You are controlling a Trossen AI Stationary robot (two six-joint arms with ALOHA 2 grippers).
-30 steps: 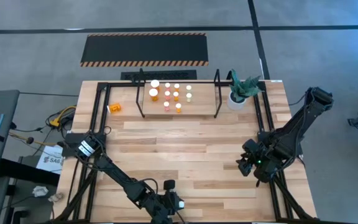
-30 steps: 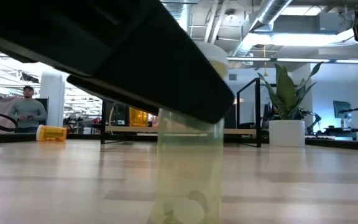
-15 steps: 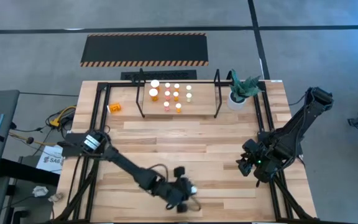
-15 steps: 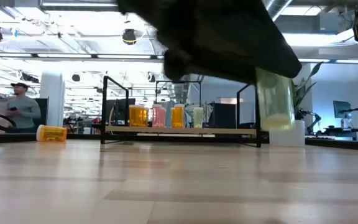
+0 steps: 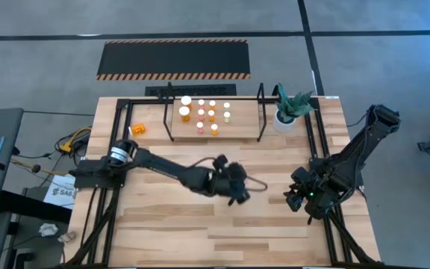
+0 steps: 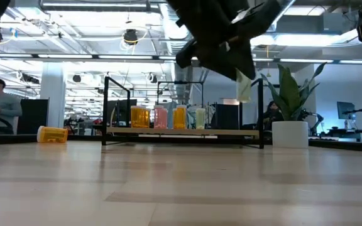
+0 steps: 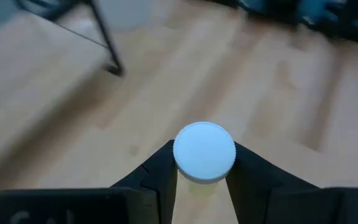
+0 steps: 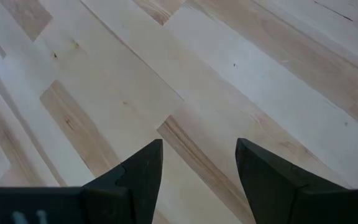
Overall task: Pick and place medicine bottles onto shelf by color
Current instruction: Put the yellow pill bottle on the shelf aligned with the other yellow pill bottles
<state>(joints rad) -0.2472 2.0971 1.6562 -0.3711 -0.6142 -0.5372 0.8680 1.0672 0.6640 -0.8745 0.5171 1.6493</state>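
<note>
Table (image 5: 222,224) surface of light wood planks is bare along the near edge. Right gripper (image 8: 199,163) waits low over the table's near right area, its fingers (image 8: 143,168) spread apart with nothing between them; only planks show below it. Left gripper (image 5: 234,185) is stretched out over the middle of the table, raised clear of the surface, and is clenched on a pale bottle (image 7: 204,154): both dark fingers (image 7: 160,171) press the bottle's sides just under its round white cap. In the low view the pale bottle (image 6: 244,88) hangs tilted below the dark gripper (image 6: 222,37), well above the wood.

Farther back, the shelf (image 5: 172,119) of thin black bars stands at the far centre of the table. Inside it stand the shelved bottles (image 5: 201,113) with white caps; the low view shows them in a row, orange at the left, then a reddish one, another orange one, and a pale one at the right end. A lone orange bottle (image 5: 137,129) lies on its side left of the shelf, apart from it. A white pot with a green plant (image 5: 286,112) stands just right of the shelf. Beyond the table, a black-and-yellow striped mat (image 5: 174,59) lies on the floor.
</note>
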